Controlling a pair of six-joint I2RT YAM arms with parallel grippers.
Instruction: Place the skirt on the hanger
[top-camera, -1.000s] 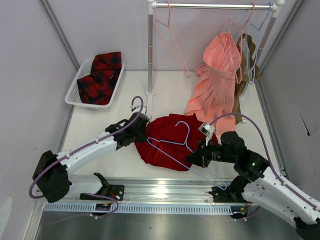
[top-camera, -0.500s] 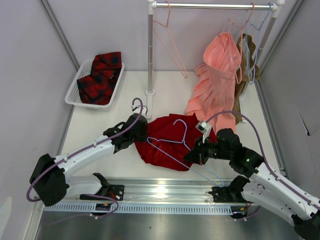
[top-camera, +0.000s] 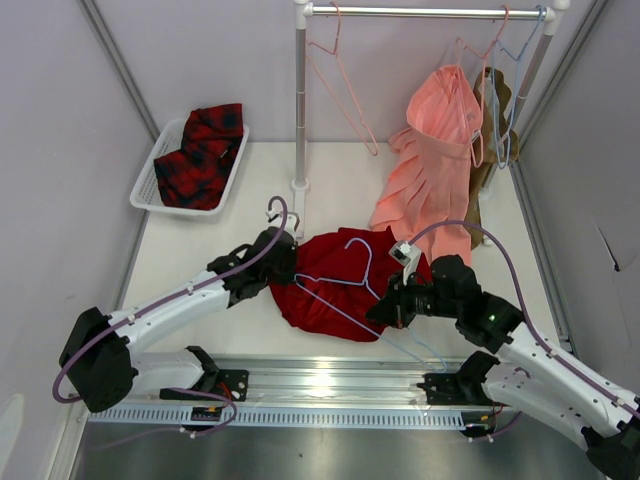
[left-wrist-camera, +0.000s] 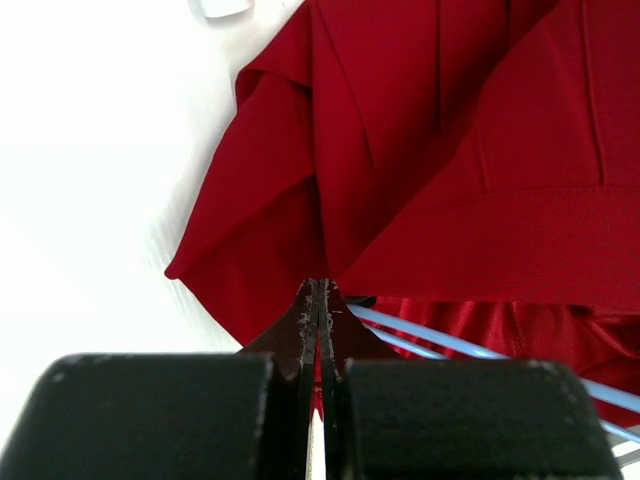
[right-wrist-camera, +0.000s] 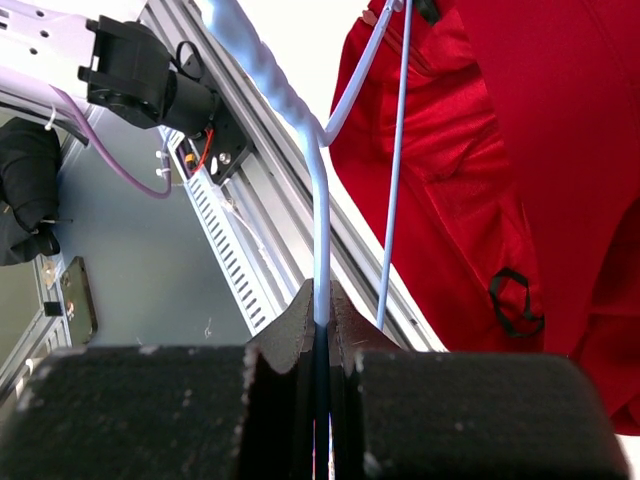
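The deep-red skirt (top-camera: 330, 285) lies crumpled on the white table near the front edge. The light-blue hanger (top-camera: 352, 268) lies across it, hook pointing to the back. My left gripper (top-camera: 284, 266) is at the skirt's left edge, jaws shut on a fold of its fabric. In the left wrist view the skirt (left-wrist-camera: 450, 150) fills the middle and right and the hanger wire (left-wrist-camera: 450, 347) runs under a fold. My right gripper (top-camera: 384, 312) is shut on the hanger's lower right side. The right wrist view shows the hanger wire (right-wrist-camera: 322, 220) pinched between the fingers, with the skirt (right-wrist-camera: 520, 150) beside it.
A white basket (top-camera: 150, 175) at the back left holds a red-and-black plaid garment (top-camera: 200, 145). The rack pole (top-camera: 300, 100) stands at the back middle with pink hangers (top-camera: 345, 90). A salmon-pink pleated skirt (top-camera: 430, 170) hangs at the right. An aluminium rail (top-camera: 330, 385) runs along the near edge.
My right gripper has shifted slightly left and back with the hanger, and the hook has slid a little left over the skirt. The left gripper has barely moved.
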